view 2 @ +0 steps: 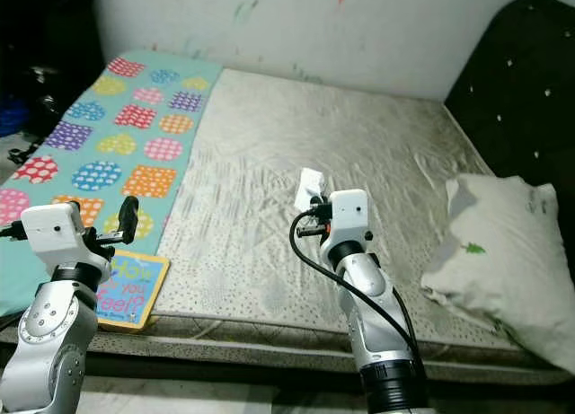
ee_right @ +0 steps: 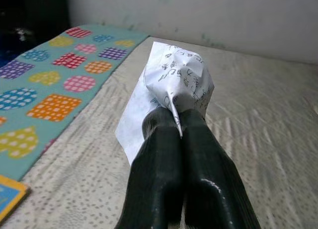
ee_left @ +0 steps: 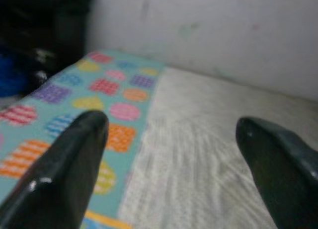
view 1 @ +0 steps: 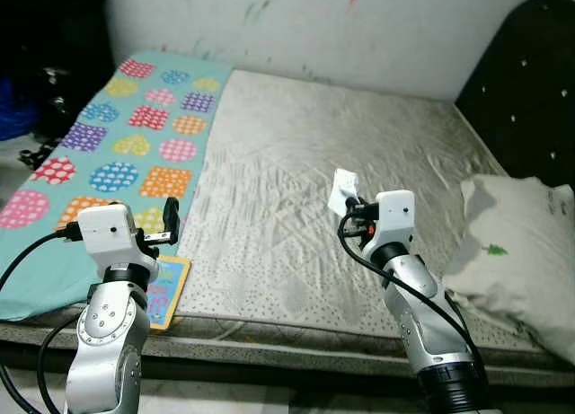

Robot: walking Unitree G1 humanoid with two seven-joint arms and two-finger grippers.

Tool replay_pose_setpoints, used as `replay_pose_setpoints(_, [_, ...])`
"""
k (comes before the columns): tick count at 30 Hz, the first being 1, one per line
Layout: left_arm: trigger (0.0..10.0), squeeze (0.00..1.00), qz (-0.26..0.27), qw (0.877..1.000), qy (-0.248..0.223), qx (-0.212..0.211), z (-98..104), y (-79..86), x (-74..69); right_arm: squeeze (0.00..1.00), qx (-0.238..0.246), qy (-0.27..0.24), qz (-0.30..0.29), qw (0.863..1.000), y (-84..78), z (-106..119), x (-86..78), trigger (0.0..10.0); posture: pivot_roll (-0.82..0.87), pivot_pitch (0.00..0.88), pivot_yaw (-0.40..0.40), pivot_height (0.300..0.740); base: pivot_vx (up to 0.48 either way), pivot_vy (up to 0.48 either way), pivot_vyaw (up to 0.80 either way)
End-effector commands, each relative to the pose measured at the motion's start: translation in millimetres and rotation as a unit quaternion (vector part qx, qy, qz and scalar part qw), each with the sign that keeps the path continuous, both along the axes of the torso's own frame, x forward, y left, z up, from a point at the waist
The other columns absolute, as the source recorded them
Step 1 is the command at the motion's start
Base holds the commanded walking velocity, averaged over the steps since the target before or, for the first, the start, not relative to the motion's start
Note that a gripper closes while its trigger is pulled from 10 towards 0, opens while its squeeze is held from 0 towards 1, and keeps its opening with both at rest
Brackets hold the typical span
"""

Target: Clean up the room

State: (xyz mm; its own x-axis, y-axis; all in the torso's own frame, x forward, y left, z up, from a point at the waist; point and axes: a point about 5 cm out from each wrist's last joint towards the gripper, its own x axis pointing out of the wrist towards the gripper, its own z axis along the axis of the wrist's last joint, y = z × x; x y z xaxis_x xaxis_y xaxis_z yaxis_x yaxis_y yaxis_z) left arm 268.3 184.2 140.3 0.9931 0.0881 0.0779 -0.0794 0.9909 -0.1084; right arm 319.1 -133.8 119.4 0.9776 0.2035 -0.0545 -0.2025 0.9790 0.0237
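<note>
A teal blanket (view 1: 108, 154) with coloured dotted patches is covering the left side of the bed (view 1: 341, 162). A picture book (view 2: 130, 288) is lying at the bed's front edge, partly on the blanket. The left gripper (ee_left: 174, 164) is hovering above that edge near the book, its fingers (ee_left: 64, 174) standing wide apart and holding nothing. Further right, the right gripper (ee_right: 179, 119) is pinching a crumpled printed paper (ee_right: 176, 82), fingers pressed together, above the grey mattress. A white pillow (view 1: 517, 252) is resting against the dark headboard (view 1: 530, 82) at far right.
</note>
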Motion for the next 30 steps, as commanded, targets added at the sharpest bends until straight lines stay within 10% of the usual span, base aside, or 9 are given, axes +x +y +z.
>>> replay_pose_setpoints(1, [10.0,0.00,-0.001,1.000,-0.001,0.004,2.0,0.1,0.0,0.00,0.001,0.008,-0.002,1.000,-1.6,-2.7,0.3,10.0,0.03,0.037,-0.108,0.740,0.000,0.420,0.00])
replay_pose_setpoints(30, [10.0,0.00,-0.038,0.999,-0.023,-0.012,7.0,-5.0,-2.9,0.00,-0.001,0.016,0.011,1.000,2.1,-4.6,3.2,10.0,0.03,0.043,-0.109,0.740,0.116,0.097,0.00])
